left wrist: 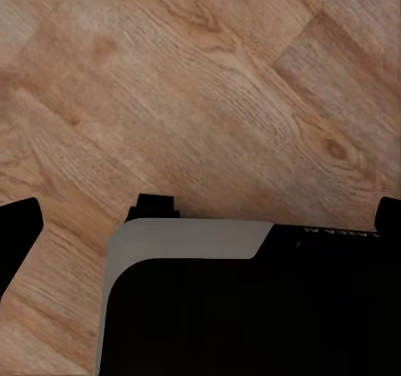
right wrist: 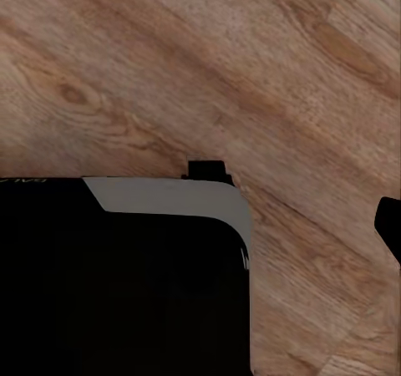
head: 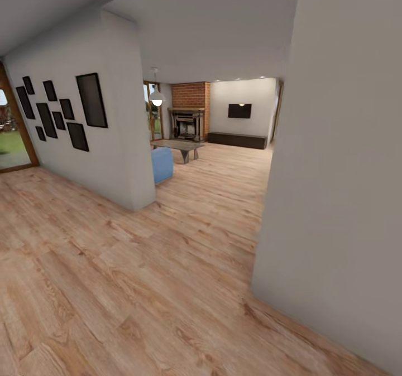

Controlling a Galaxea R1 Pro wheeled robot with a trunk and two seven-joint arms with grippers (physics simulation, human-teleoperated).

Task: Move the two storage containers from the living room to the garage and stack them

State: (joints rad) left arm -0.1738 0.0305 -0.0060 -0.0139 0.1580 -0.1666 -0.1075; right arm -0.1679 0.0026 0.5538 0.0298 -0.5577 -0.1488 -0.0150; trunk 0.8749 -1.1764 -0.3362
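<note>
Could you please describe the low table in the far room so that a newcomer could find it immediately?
Look past the white partition wall to the brick fireplace at the far end. In front of it, on the wood floor, stands the coffee table, beside the blue sofa. It is dark grey, low and flat-topped.

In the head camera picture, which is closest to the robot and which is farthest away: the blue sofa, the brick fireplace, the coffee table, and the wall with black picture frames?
No gripper shows in the head view, so this is ordered from the robot:
1. Wall with black picture frames, left side, nearest.
2. Blue sofa, just behind that wall's corner.
3. Coffee table, middle of the living room.
4. Brick fireplace, against the far wall.
</note>
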